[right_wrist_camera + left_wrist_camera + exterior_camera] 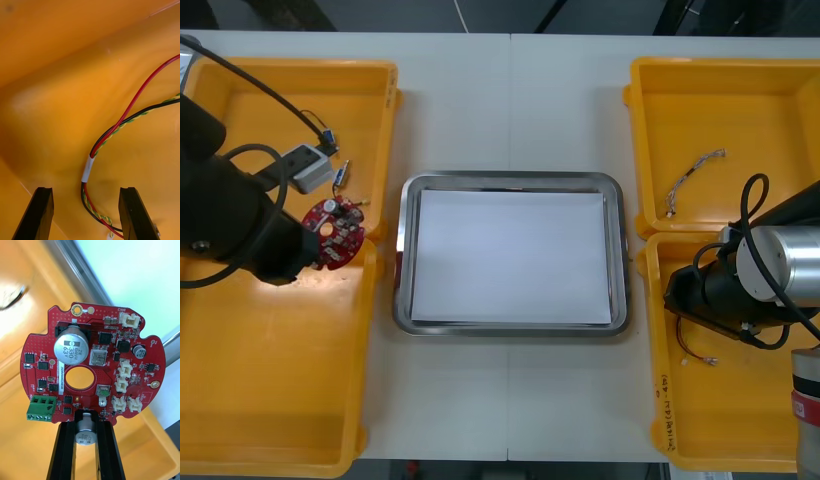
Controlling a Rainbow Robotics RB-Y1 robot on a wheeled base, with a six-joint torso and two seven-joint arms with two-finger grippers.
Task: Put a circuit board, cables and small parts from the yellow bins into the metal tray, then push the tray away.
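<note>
Left fingers (66, 450) pinch the circuit board (112, 352) by its edge, left of the metal tray (406, 300); lift clear over its rim. Right fingers (41, 213) stand wide astride a cable (88, 168).

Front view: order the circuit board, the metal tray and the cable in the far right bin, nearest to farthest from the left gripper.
1. circuit board, held in the left gripper.
2. metal tray, table centre.
3. cable, far right bin.
</note>
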